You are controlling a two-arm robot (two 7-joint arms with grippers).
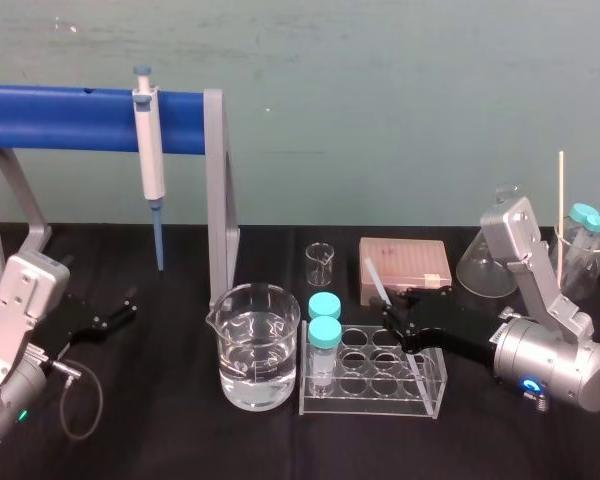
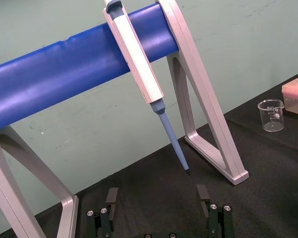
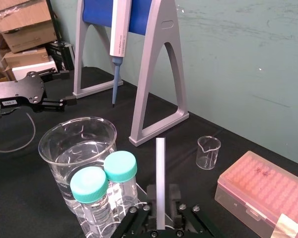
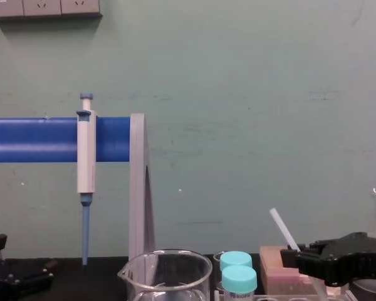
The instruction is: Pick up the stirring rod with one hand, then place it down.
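Black cloth over the table [image 1: 180, 440], pale green wall behind. Found the right gripper [image 1: 392, 315] reached in from the robot's right, low above the clear tube rack [image 1: 375, 378], jaws drawn narrow and still closing on the stirring rod [image 1: 377, 282]. Fingers around it partway along, not at an end. Saw the long axis tilted rather than upright or flat. In the chest view the free upper end leaned up and toward the robot's left, and in the head view it pointed toward the pink tip box [image 1: 405, 262]. Traced the lower part faintly down toward the rack's right-hand wells; could not tell whether it touched anything there. In the right wrist view, watched the rod run straight out from between the fingers [image 3: 139, 213], with two teal-capped tubes [image 3: 107, 181] and the water beaker [image 3: 79, 148] just beside its line.

Noted the left gripper [image 1: 125, 303] parked well apart, near the blue pipette stand [image 1: 70, 118], jaws spread wide and empty.

Judged the pick as still under way and the put-down as remaining, a job for the right arm alone. Reckoned the move would turn on bringing that slanted axis level over bare cloth, clear of rack, tubes and beaker. Feared a roll or a snag on the rack's rim otherwise.
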